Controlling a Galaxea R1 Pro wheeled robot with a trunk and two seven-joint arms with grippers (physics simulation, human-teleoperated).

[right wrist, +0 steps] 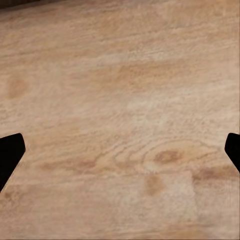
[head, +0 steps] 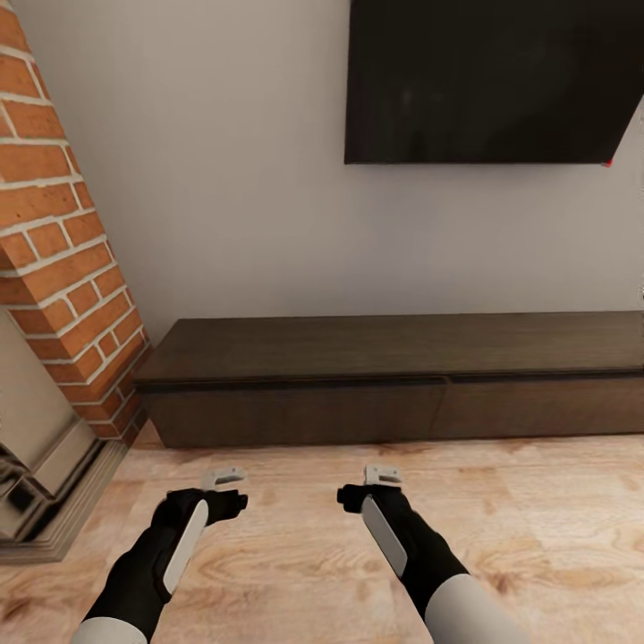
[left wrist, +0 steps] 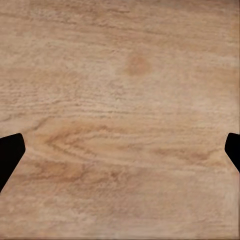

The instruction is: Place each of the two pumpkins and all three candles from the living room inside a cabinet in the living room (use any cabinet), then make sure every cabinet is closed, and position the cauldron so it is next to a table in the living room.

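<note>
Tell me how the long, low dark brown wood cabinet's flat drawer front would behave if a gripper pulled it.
The long, low dark brown wood cabinet looks broad and floor-hugging, so it probably won't tip or slide. Its flat drawer front shows no handle, so fingers may slip; hooking the top seam seems likelier to work.

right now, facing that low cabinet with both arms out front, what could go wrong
Both drawer fronts of the cabinet sit flush with no handle visible, so an open gripper may slip off trying to pull one. The left gripper and right gripper hang low over the wood floor, so reaching down could scrape it. The brick fireplace stands close on the left, so turning that way risks a bump.
</note>
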